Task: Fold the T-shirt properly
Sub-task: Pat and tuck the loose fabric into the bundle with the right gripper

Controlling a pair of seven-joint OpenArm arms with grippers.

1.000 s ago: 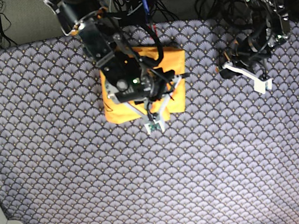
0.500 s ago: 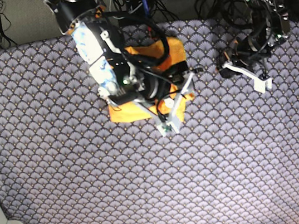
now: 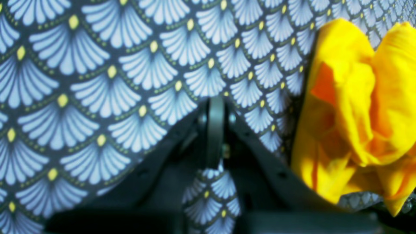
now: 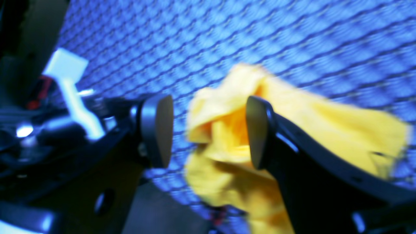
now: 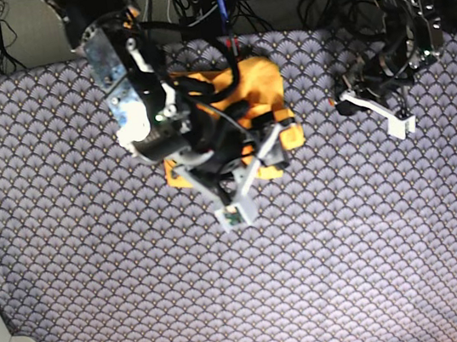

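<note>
Yellow-orange cotton, the T-shirt (image 5: pixel 262 80) lies bunched into a small, roughly folded packet on the patterned cloth (image 5: pixel 352 247) that covers the bench, toward the far edge and a little left of the middle in the base view. Its near corner looks lumpy, with layers puffed up rather than flat; the right wrist view shows an open, rumpled fold there.

The right pincer (image 4: pixel 208 130) hangs high above the shirt with its jaws spread wide, nothing between the pads; the shirt shows behind and below them, apart from the grip. The left pincer (image 5: pixel 374 110) sits well to the side of the shirt, low over the cloth, its jaws pressed together on nothing.

My judgement of the handling: the shirt is light, soft and limp. It will sag and drag wherever it is lifted, and stacked layers will slide over one another, so a pinch on one layer alone could pull the packet open. It is not fragile and not slippery against the cloth. The best hold is likely the loose puffed edge at the near corner, taken through all layers at once, or else a flat press from above to settle the bulge. A grab too deep risks pinching the cloth beneath along with the shirt.
</note>
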